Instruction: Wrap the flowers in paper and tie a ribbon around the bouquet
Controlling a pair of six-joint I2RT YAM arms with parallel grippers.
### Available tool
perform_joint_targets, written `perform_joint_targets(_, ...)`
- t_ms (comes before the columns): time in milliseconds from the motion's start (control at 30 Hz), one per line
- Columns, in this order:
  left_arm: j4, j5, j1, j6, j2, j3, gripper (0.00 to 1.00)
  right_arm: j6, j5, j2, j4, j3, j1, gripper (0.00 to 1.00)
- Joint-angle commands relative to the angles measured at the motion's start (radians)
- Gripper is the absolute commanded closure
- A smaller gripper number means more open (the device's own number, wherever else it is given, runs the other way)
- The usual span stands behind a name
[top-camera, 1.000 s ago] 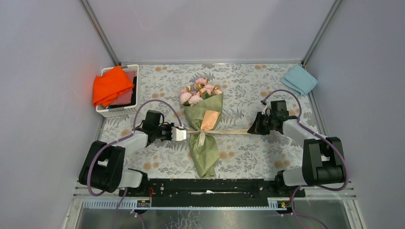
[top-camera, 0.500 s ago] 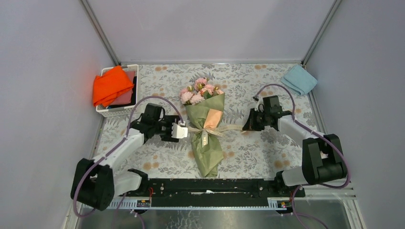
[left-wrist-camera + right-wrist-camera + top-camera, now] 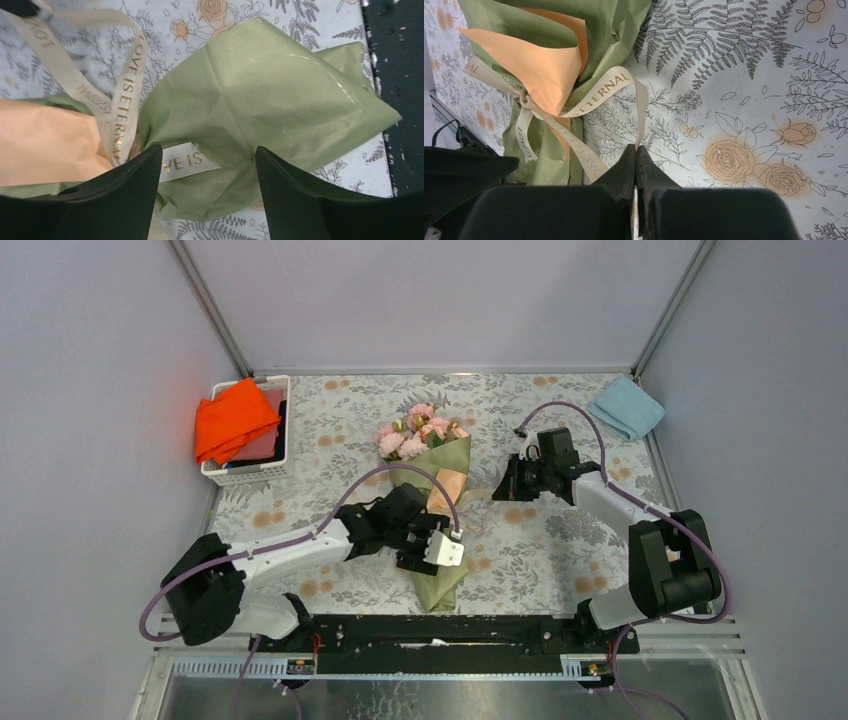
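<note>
**Tied bouquet and tool positions.** The bouquet (image 3: 441, 462) is shown lying at the middle of the floral-printed surface (image 3: 560, 570), with the flowers (image 3: 415, 435) at its far end and the narrow tip at its near end. The ribbon (image 3: 604, 95) is knotted around the waist of the olive paper (image 3: 260, 95), over the peach flap. The left tool (image 3: 207, 165) is spread wide above the lower part of the wrap, and nothing is gripped by it. The right tool (image 3: 635, 150) is closed tightly on one ribbon loop, just right of the bouquet.
</note>
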Motion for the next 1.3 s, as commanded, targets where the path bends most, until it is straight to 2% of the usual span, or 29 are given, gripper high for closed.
perform_joint_targets(0,0.139,-0.158,-0.018,-0.117,0.059,-0.011,0.25,0.003,-0.023,0.003,0.045,0.022,0.004,1.0)
perform_joint_targets(133,0.243,-0.27,-0.018,-0.106,0.078,-0.038,0.25,-0.01,-0.03,0.008,0.046,0.014,0.004,1.0)
perform_joint_targets(333,0.262,-0.389,-0.01,-0.075,0.083,-0.047,0.27,-0.013,-0.036,0.013,0.06,0.003,0.004,1.0)
perform_joint_targets(633,0.372,-0.36,-0.004,-0.087,0.097,-0.064,0.3,-0.016,-0.046,0.021,0.064,0.004,0.004,1.0)
perform_joint_targets(667,0.391,-0.361,-0.003,-0.086,0.101,-0.069,0.34,-0.017,-0.046,0.019,0.064,0.002,0.004,1.0)
perform_joint_targets(733,0.406,-0.359,0.0,-0.082,0.107,-0.072,0.51,-0.02,-0.046,0.016,0.061,-0.001,0.004,1.0)
perform_joint_targets(800,0.39,-0.34,0.001,-0.074,0.108,-0.067,0.63,-0.023,-0.044,0.014,0.059,-0.005,0.004,1.0)
perform_joint_targets(867,0.357,-0.307,0.001,-0.058,0.109,-0.058,0.68,-0.023,-0.044,0.016,0.061,-0.006,0.004,1.0)
perform_joint_targets(967,0.294,-0.249,0.01,0.0,0.113,-0.054,0.62,-0.021,-0.052,0.021,0.064,-0.003,0.004,1.0)
perform_joint_targets(1000,0.282,-0.234,0.022,0.021,0.113,-0.049,0.64,-0.02,-0.054,0.021,0.065,-0.002,0.004,1.0)
perform_joint_targets(1067,0.248,-0.204,0.052,0.05,0.125,-0.018,0.83,-0.022,-0.052,0.023,0.066,-0.001,0.004,1.0)
perform_joint_targets(1133,0.21,-0.174,0.076,0.075,0.142,0.012,0.97,-0.022,-0.05,0.022,0.067,-0.003,0.004,1.0)
perform_joint_targets(1167,0.193,-0.165,0.08,0.087,0.147,0.02,1.0,-0.022,-0.049,0.021,0.068,-0.005,0.004,1.0)
perform_joint_targets(1267,0.136,-0.128,0.084,0.098,0.141,0.038,1.0,-0.022,-0.048,0.016,0.072,-0.014,0.004,1.0)
